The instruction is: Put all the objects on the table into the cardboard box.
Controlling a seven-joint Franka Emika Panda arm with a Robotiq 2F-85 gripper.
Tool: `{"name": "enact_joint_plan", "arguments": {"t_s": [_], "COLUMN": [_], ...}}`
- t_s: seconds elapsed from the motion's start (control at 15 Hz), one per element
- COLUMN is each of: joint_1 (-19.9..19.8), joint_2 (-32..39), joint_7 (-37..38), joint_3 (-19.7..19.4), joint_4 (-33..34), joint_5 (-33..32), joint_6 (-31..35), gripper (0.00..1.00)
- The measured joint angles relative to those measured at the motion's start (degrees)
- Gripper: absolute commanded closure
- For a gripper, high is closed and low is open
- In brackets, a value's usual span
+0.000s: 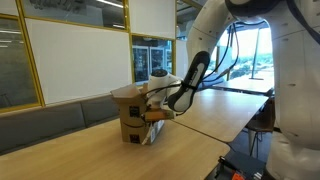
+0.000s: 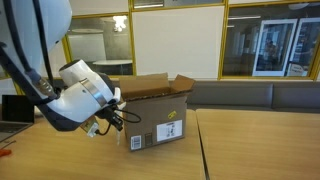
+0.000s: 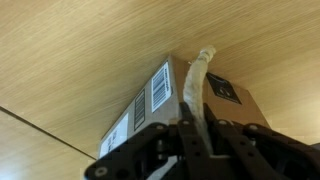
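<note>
An open cardboard box (image 1: pixel 128 112) with barcode labels stands on the wooden table in both exterior views (image 2: pixel 160 112); the wrist view shows its labelled side (image 3: pixel 150 100). My gripper (image 3: pixel 195 135) is shut on a thin, pale, elongated object (image 3: pixel 201 72) that sticks out from between the fingers toward the box. In the exterior views the gripper (image 1: pixel 155 113) (image 2: pixel 112 122) hangs beside the box's side wall, a little above the table. I cannot tell what the pale object is.
The wooden table (image 1: pixel 200 120) stretches past the box. A second table (image 2: pixel 270 145) adjoins it. A grey bench (image 2: pixel 260 95) and glass walls lie behind. A dark object (image 2: pixel 15 108) sits at the table's edge.
</note>
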Motion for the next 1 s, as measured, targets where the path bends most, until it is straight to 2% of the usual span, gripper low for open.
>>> {"name": "enact_joint_plan", "arguments": {"t_s": [0.27, 1.0], "joint_1": [1.5, 6.35], "joint_2": [-4.65, -27.62], "joint_7": [1.19, 2.05], "joint_3": [0.3, 5.78], "joint_4": [-0.13, -4.24], "joint_5": [-0.11, 0.03], "joint_6": [-3.18, -16.2], "gripper": [0.86, 0.86]}}
